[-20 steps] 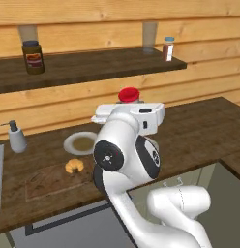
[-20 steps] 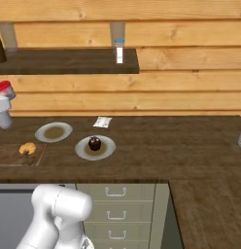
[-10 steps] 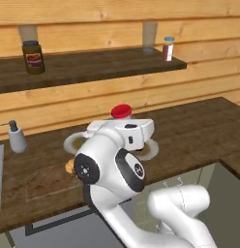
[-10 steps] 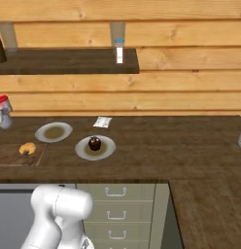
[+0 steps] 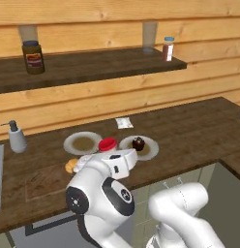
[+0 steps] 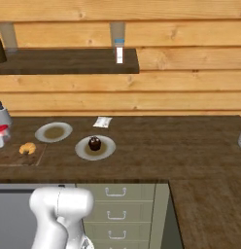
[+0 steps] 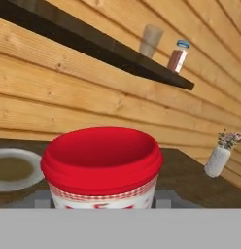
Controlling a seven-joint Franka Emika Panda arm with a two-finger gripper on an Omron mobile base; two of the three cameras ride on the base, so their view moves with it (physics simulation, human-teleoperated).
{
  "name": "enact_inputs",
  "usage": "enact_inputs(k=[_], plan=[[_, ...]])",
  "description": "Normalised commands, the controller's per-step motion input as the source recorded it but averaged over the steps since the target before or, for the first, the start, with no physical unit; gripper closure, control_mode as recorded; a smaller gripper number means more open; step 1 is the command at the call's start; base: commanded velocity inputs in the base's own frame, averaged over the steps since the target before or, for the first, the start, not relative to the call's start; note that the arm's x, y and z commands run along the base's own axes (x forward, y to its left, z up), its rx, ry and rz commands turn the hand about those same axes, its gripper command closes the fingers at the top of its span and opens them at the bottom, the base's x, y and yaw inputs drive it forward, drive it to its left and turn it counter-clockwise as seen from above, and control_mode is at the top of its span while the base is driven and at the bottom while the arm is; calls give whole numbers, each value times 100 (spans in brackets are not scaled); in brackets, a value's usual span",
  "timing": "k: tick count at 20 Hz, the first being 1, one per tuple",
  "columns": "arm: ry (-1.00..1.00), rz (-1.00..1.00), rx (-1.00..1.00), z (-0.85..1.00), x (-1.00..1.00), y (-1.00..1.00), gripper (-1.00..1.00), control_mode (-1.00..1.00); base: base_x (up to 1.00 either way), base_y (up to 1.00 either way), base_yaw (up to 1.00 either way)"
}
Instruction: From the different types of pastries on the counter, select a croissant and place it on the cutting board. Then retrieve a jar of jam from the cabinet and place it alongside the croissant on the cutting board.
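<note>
the gripper [image 5: 108,154] carries the red-lidded jar of jam [image 5: 108,145], jaws closed on it, lid upright, toward the cutting board [image 5: 42,181], where the croissant [image 5: 70,165] sits just beside.

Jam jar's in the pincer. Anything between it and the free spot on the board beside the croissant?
Nothing visible. The red-lidded jam jar hangs near the dark wooden cutting board, where the golden crescent croissant lies. The cupcake on its pale plate sits off to the side.

The croissant is in plain view, and the picture's nine o'clock edge crops the jar of jam [image 6: 0,135].
</note>
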Motion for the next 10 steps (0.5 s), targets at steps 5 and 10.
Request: enact_inputs(k=[5,10], plan=[[10,5,-2,-62,0,24,100,-100,0,0,0],[-2,1,0,-29,6,45,100,-100,0,0,0]])
